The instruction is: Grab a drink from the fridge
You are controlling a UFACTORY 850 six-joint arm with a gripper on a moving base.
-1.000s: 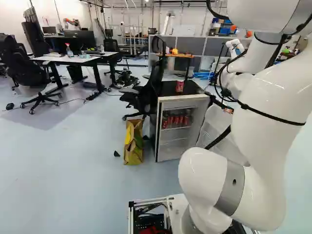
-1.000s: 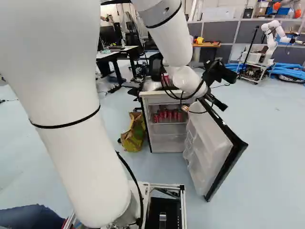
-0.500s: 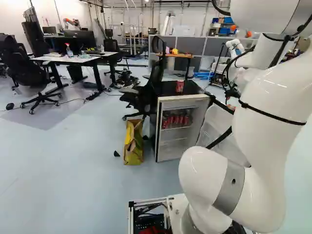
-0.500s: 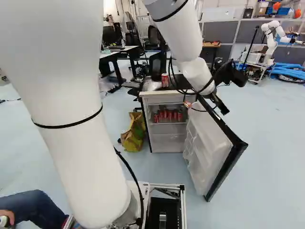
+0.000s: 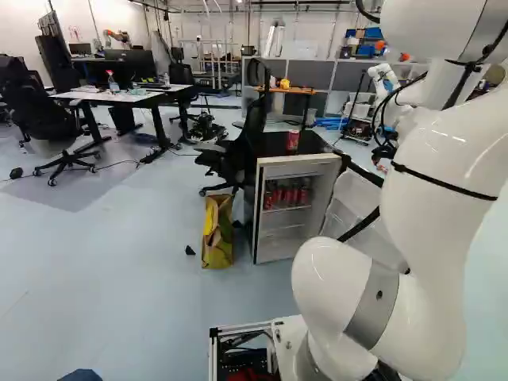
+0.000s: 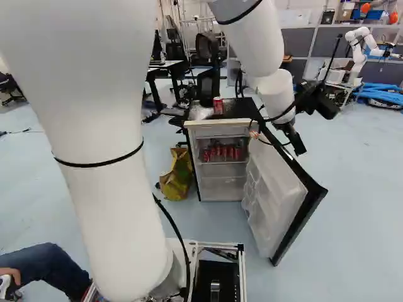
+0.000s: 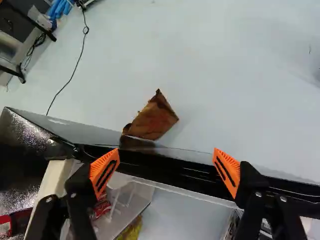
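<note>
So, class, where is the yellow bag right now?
In the left base view, the yellow bag is on the floor, just left of the open fridge and nearer the base than the black office chair.

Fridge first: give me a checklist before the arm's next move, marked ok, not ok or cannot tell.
1. Fridge door open: ok, swung well out.
2. Drinks inside: ok, several red cans show.
3. Hand open and empty: ok, fingers apart.
4. Hand lined up with the cans inside: not ok, it is over the door's edge.
5. Hand clear of that edge: cannot tell, the gap is unclear.
</note>
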